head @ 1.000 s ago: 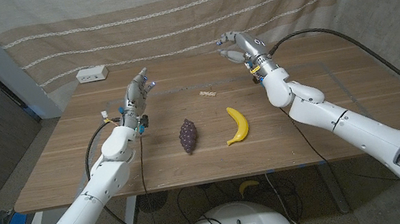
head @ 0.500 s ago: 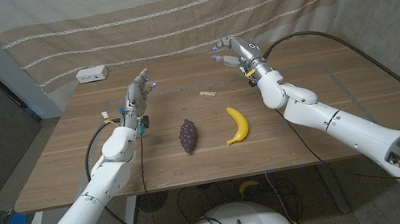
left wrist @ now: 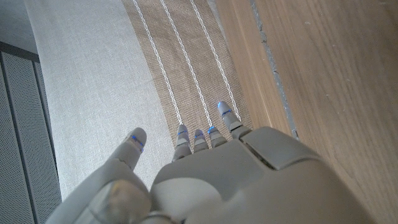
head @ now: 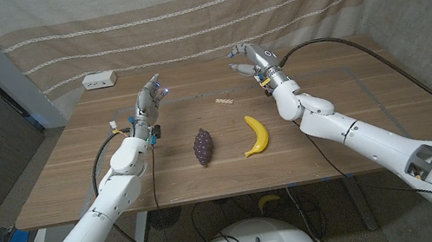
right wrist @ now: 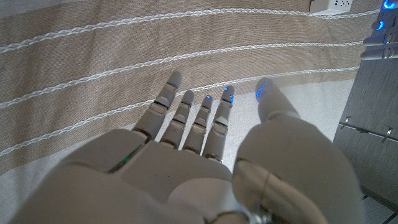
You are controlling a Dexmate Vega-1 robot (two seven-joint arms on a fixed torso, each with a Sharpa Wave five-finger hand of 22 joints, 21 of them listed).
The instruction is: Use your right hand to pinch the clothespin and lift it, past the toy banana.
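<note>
While the right hand [head: 250, 58] hangs over the far side of the table [head: 76, 175] with fingers spread and nothing held, the clothespin [head: 224, 100] lies on the wood just nearer and to its left, beyond the banana [head: 256, 134]. Grapes [head: 203, 146] sit left of the banana. At far left, the left hand [head: 150, 97] is raised, fingers apart, holding nothing.

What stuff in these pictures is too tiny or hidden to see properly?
- Clothespin: head view, too small to make out its spring or which end opens.
- White box at the table's far edge: head view, too small to tell what it is.
- Right robot hand: head view, its palm faces away, so what is under it stays hidden.
- Grapes: head view, dark and small, single berries blur together.
</note>
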